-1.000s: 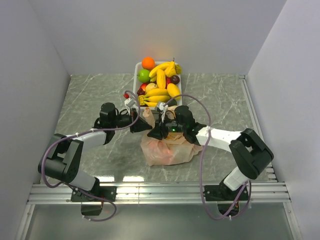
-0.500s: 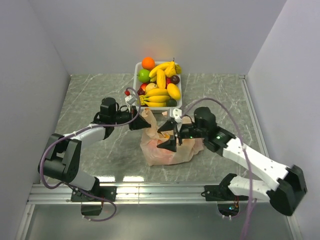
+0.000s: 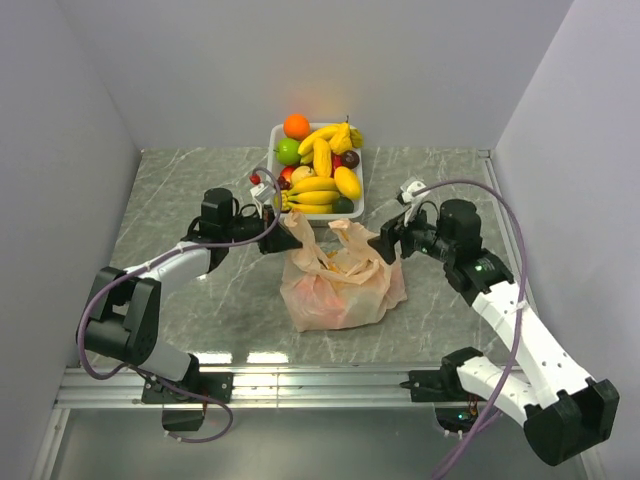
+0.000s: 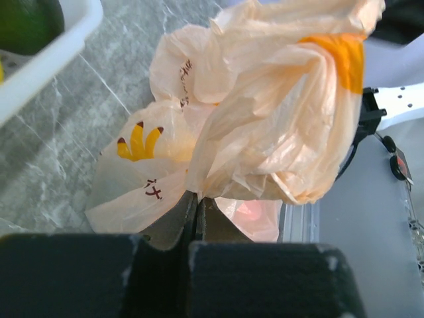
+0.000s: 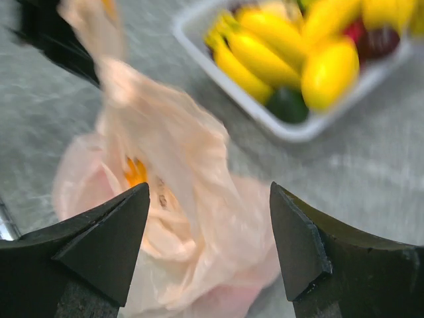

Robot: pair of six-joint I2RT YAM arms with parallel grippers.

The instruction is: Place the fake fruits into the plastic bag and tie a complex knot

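Note:
The plastic bag (image 3: 340,285) sits at the table's middle, peach and crinkly, with its mouth up. My left gripper (image 3: 272,243) is shut on the bag's left handle (image 3: 294,228); in the left wrist view the jaws (image 4: 195,199) pinch the film of the bag (image 4: 265,126). My right gripper (image 3: 386,247) hangs open just right of the bag, holding nothing, with the bag (image 5: 192,199) beyond its spread fingertips (image 5: 209,192). Something reddish shows through the plastic (image 4: 253,213). The fake fruits (image 3: 318,160) fill the white tray behind. No knot is in view; the two handles stand apart.
The white tray (image 3: 275,135) stands at the back centre, close behind the bag, heaped with bananas (image 5: 265,56), an orange (image 3: 296,125) and a lime (image 3: 288,151). Its rim (image 4: 46,63) lies beside the left gripper. Walls close in left, right and back.
My right gripper has opened and pulled back from over the bag to its right side, and the right handle now stands free. The left gripper has kept its hold.

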